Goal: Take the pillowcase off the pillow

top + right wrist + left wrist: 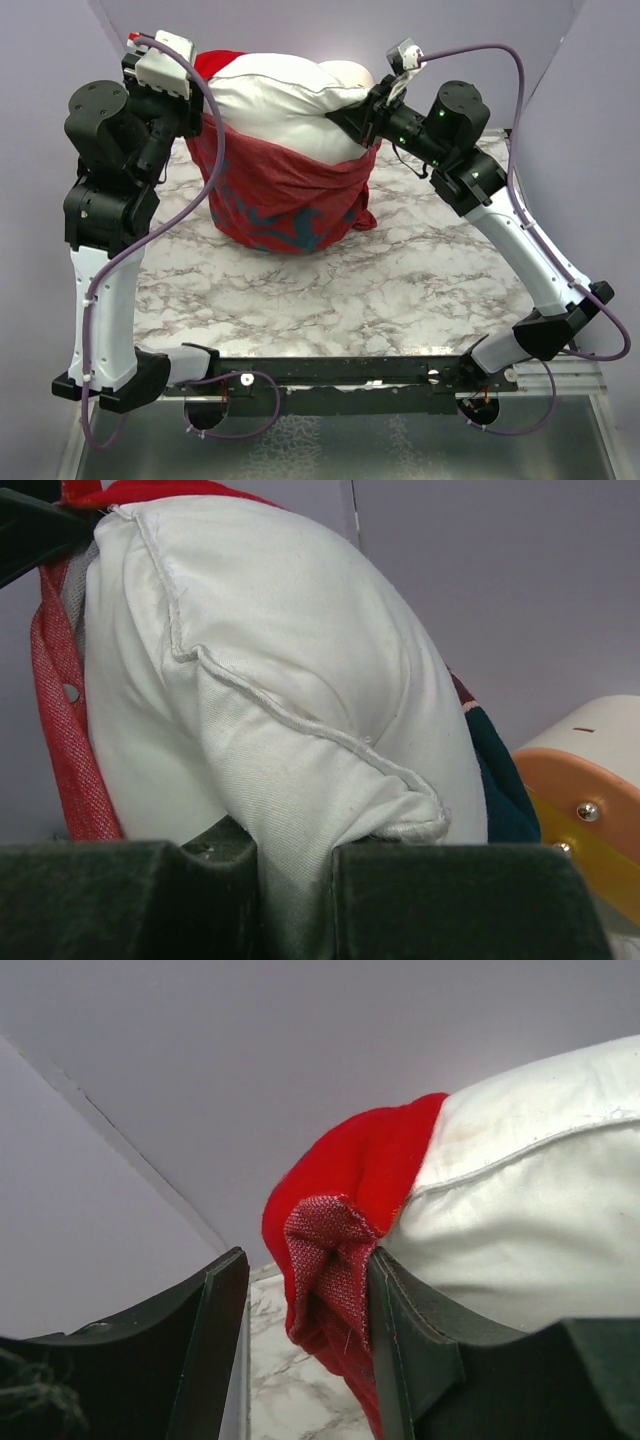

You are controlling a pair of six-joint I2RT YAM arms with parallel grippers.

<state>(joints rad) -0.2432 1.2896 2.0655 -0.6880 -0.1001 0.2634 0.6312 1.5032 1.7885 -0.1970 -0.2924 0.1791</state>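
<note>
Top external view: pillow sits far-middle on the bench, white top out, red pillowcase bunched round its lower half. Right jaws are clamped on the pillow's right corner seam, white cloth pinched between them. Left jaws stand apart at the pillow's left end, with a red hem fold between them, touching one side only, not gripped. Pillow's long axis runs left-right between the arms. Left arm is nearer the case; likely next: close on the hem, pull away.
</note>
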